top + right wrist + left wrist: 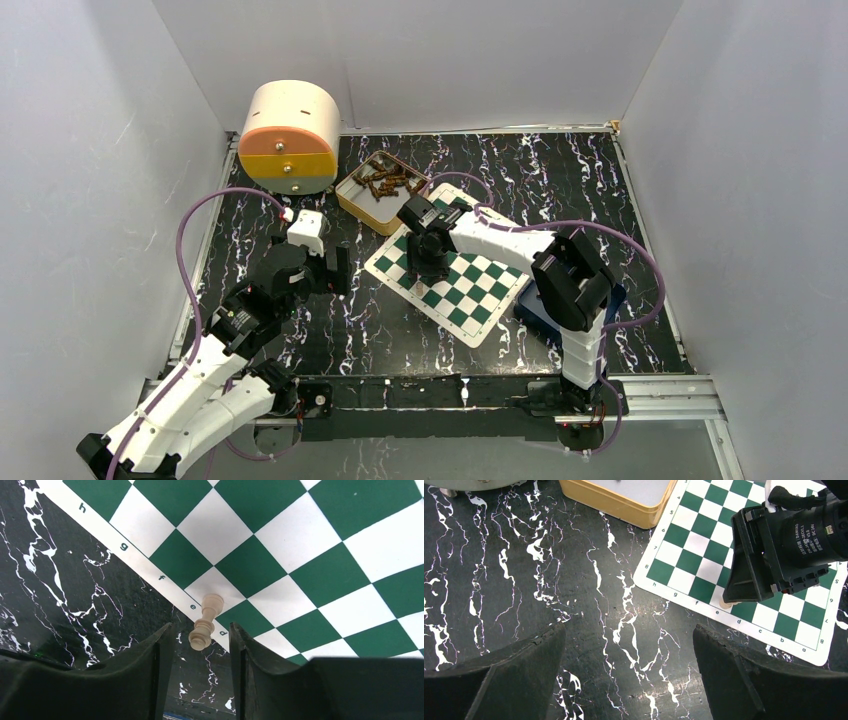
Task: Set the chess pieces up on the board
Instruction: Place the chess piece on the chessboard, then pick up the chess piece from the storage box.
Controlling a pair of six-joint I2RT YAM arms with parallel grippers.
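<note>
Two robot arms reach over a black table [400,335] veined with white. The board [478,292], a green and white checked mat with a white lettered border, lies turned at an angle right of the table's middle.

The right gripper [201,629] hangs low over the board's left side, at the edge nearest the arms. One light tan chess piece [207,611] stands upright there, on the white edge square above the border letter "e". It stands between the two black fingers [150,670], with a narrow gap showing on each side. The jaws are parted and neither touches it, so the piece is released and stands on its own. No other tan piece shows on the visible squares.

The left gripper [629,680] hovers over bare table left of the board, well apart from it. Its jaws are spread wide and nothing is in them. From its wrist camera the right gripper shows as a black block over the board's edge, with a sliver of tan wood beneath it.

Behind the board, touching or just beside its far corner, sits a shallow yellow tin [350,205] holding a heap of small dark brown pieces [388,182]. A round cream and orange box [290,135] stands at the table's far left. A dark blue tray [532,312] peeks out beneath the right arm, at the board's right side.
</note>
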